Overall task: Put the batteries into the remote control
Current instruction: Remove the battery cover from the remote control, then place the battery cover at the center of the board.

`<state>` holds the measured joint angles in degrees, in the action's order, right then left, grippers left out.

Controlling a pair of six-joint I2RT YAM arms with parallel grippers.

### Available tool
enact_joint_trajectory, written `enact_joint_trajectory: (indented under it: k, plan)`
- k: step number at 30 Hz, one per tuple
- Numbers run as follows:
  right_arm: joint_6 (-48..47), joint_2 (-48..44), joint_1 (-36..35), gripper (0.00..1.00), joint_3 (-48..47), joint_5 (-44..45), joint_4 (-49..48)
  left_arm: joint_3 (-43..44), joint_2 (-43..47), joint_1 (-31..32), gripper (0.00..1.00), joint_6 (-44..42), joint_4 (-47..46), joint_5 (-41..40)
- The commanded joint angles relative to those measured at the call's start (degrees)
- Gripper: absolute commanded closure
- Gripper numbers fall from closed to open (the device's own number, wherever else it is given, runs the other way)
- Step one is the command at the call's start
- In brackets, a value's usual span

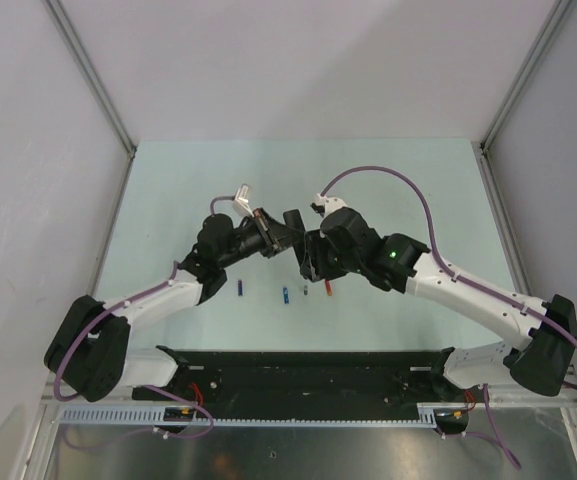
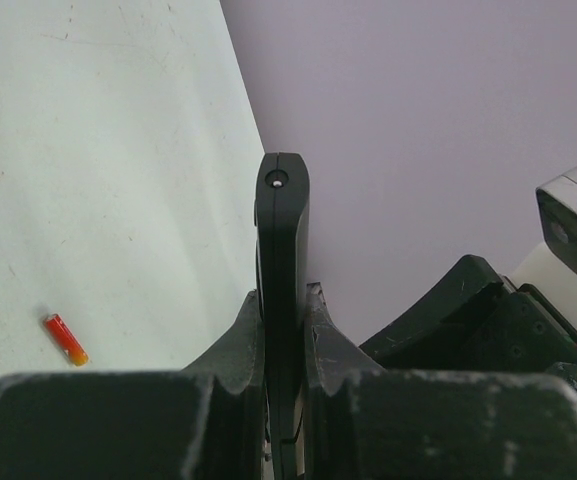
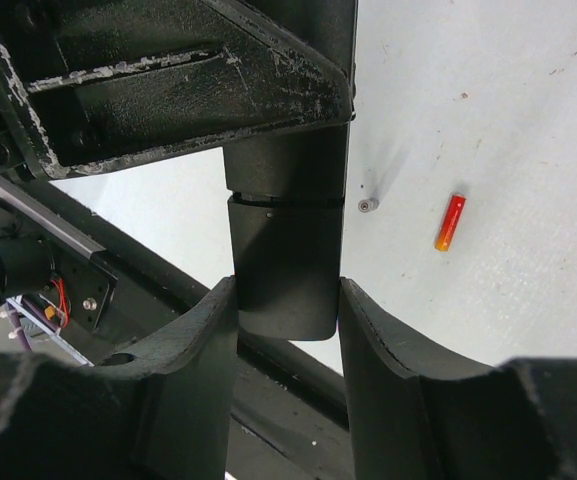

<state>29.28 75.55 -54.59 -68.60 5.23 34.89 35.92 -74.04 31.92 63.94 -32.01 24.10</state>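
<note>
Left tool (image 2: pixel 283 300) clamps the slim black rectangular plastic remote control (image 2: pixel 283 225) above the table (image 2: pixel 118 200); my right tool (image 3: pixel 288 290) pinches its other end. An orange-red cylindrical battery (image 3: pixel 450 222) lies on the table.

1. Your top camera looks steeply down from above and behind, taking in the whole table (image 1: pixel 168 180).
2. Your wrist cameras sit very near, and both see the remote control (image 2: pixel 282 260) and the orange-red battery (image 2: pixel 66 339).
</note>
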Motion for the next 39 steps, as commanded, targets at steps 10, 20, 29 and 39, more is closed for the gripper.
enact_joint_trajectory:
  k: [10,20,29,39]
  plan:
    - [-1.06,-1.54,0.71,1.0,-2.68,-4.18,3.95,2.4,-0.75,-3.8,1.0,-6.9,0.28,-1.33]
    - [-1.33,-1.11,0.53,1.0,-2.68,-4.62,4.66,4.86,-0.93,-5.73,1.0,-5.76,0.72,-0.46]
    - [-2.81,-0.67,4.91,1.0,-2.51,6.6,8.34,3.11,0.82,-8.36,1.0,-6.28,1.07,0.77]
    - [-8.26,10.04,20.48,1.0,3.91,9.0,0.63,-6.47,13.3,-11.71,1.0,-4.18,1.16,8.41]
